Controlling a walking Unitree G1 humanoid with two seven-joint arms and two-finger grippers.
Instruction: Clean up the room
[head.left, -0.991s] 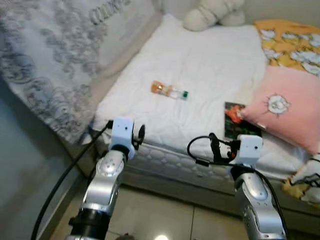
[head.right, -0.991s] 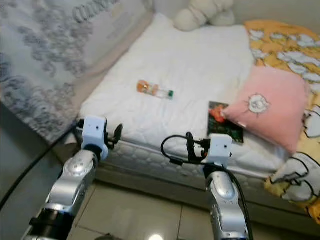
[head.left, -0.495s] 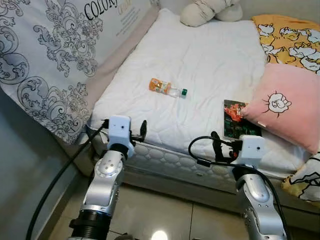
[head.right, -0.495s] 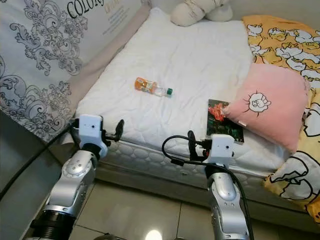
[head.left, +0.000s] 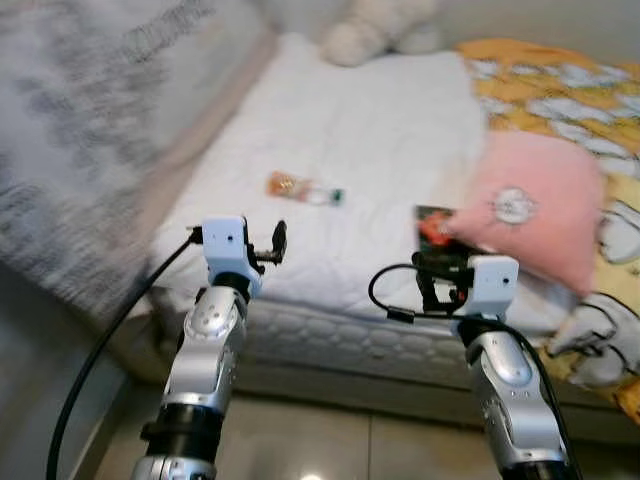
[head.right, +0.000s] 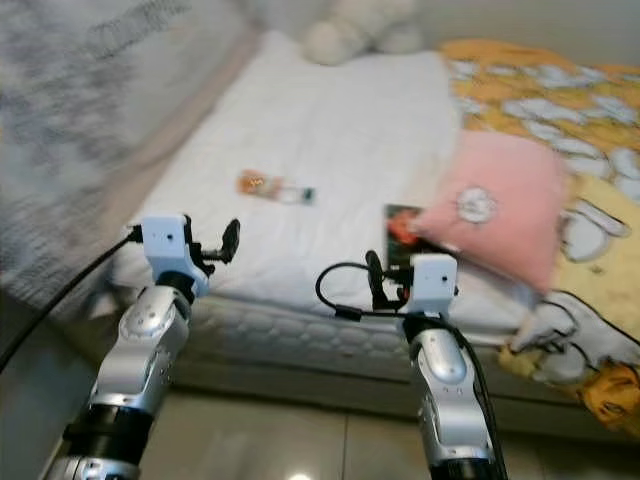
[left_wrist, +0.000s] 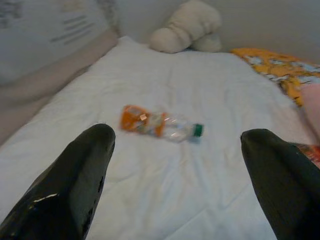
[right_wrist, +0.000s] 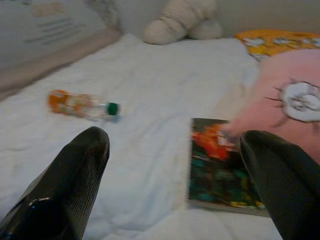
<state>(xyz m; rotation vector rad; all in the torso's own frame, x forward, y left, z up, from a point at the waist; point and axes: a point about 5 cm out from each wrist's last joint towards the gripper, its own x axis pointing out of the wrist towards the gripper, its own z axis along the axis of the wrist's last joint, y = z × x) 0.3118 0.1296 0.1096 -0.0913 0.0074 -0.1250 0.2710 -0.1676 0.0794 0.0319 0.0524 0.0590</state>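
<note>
You have a clear plastic bottle with an orange label and green cap (left_wrist: 159, 123) lying on its side near the middle of the white quilted bed (head.left: 400, 130). Its long axis runs across the mattress, with the green cap pointing toward the pink cushion side. What is inside the bottle you cannot tell; the head views are blurred.

A dark book with a red and green cover (right_wrist: 219, 167) lies flat near the bed's front edge, its far corner tucked under the pink square cushion with a cartoon face (right_wrist: 280, 105). A cream plush toy (left_wrist: 187, 27) sits at the head of the bed, and a yellow patterned blanket (head.left: 560, 80) covers the robot's right side, cut off by the frame edge.

Your left gripper (left_wrist: 177, 190) hovers at the near edge of the mattress, facing the bottle, fingers spread wide with nothing between them. Your right gripper (right_wrist: 175, 190) hangs just before the bed edge, facing the book, its fingers likewise wide apart and empty.
</note>
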